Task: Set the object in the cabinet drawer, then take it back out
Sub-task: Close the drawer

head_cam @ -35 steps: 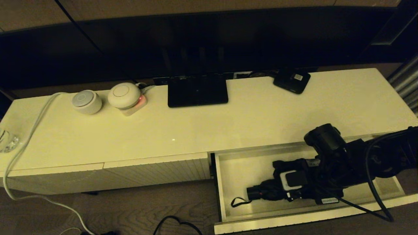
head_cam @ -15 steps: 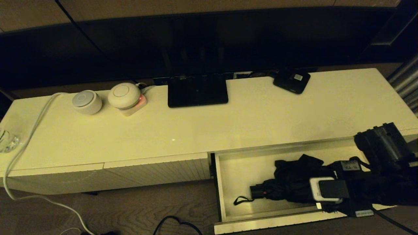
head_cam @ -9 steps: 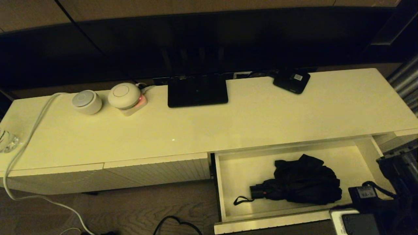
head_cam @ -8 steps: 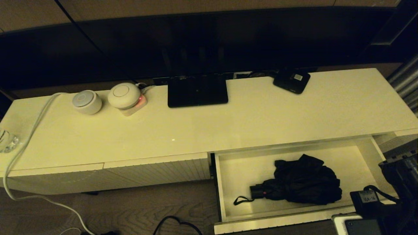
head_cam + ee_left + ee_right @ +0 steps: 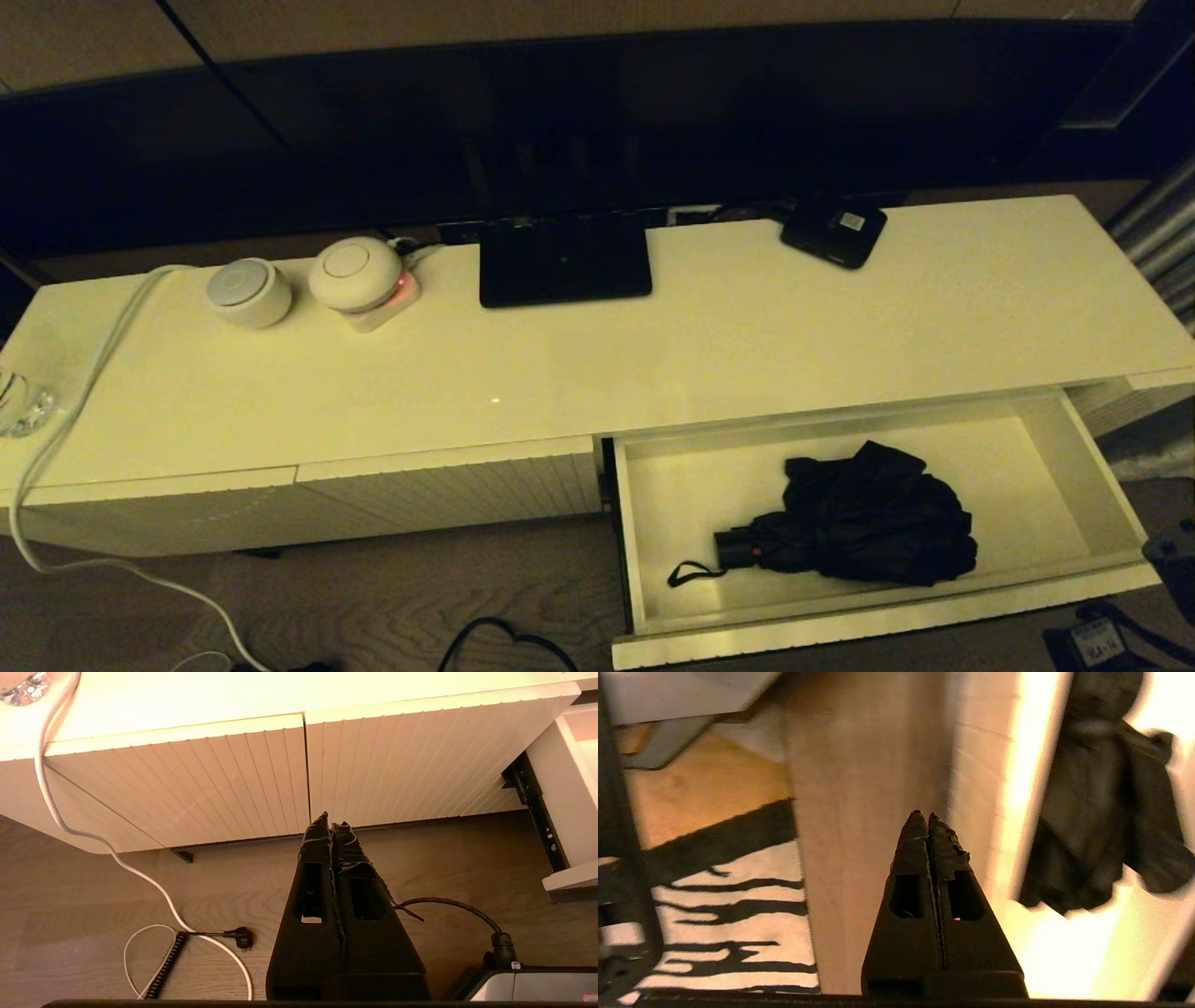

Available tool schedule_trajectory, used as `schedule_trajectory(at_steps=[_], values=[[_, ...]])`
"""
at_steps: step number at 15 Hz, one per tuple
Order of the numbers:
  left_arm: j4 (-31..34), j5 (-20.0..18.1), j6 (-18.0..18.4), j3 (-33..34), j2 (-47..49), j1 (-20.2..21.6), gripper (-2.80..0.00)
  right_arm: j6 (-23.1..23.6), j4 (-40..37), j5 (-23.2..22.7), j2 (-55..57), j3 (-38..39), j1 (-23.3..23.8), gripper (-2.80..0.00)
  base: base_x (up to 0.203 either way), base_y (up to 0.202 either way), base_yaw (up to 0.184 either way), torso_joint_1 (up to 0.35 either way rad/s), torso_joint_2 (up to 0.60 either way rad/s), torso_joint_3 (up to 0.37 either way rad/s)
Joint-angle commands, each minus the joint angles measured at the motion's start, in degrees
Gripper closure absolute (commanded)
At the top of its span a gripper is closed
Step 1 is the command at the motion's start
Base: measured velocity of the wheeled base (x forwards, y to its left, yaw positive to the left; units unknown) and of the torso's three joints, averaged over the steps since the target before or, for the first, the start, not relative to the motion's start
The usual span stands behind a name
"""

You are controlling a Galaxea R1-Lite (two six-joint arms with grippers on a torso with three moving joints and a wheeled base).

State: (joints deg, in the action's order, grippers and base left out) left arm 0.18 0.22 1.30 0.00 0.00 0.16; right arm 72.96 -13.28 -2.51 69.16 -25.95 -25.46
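Observation:
The black folding umbrella [image 5: 859, 523] lies in the open cream-white drawer [image 5: 1064, 448], handle and strap loop pointing left; it also shows in the right wrist view [image 5: 1101, 812]. My right gripper [image 5: 928, 817] is shut and empty, drawn back outside the drawer over its front edge and the floor; only a bit of that arm [image 5: 1178, 560] shows at the head view's lower right corner. My left gripper [image 5: 331, 819] is shut and empty, hanging low in front of the closed ribbed cabinet fronts [image 5: 402, 765], left of the drawer.
On the cabinet top [image 5: 747, 336] stand a flat black stand [image 5: 564, 259], a small black box [image 5: 836, 231], two round white devices [image 5: 356, 271] and a white cable [image 5: 84, 392]. Cables lie on the wooden floor [image 5: 187, 933]. A striped rug [image 5: 728, 933] lies by the right arm.
My right gripper let go of the umbrella in the drawer, then drew back to the right and up, almost out of the head view. The umbrella lies still.

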Motion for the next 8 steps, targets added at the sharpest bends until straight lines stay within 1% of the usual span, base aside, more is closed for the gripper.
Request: schedule_trajectory(at_steps=[1,3,6,8], values=[[-0.01,0.04,0.02,0.18,0.0,0.02,0.0,0.34,0.1,-0.04,0.42,2.48,-0.95,0.0,0.0,0.0,0.0,0.0,0.0,0.0],[-0.01,0.04,0.02,0.18,0.0,0.02,0.0,0.31,0.1,-0.03,3.21,3.99,-0.48,0.0,0.0,0.0,0.0,0.0,0.0,0.0],[-0.01,0.04,0.02,0.18,0.0,0.02,0.0,0.16,0.24,-0.18,8.13,5.2,2.23,0.0,0.0,0.0,0.0,0.0,0.0,0.0],[-0.01,0.04,0.02,0.18,0.0,0.02,0.0,0.16,3.25,-0.21,12.25,5.43,3.68,0.0,0.0,0.0,0.0,0.0,0.0,0.0]])
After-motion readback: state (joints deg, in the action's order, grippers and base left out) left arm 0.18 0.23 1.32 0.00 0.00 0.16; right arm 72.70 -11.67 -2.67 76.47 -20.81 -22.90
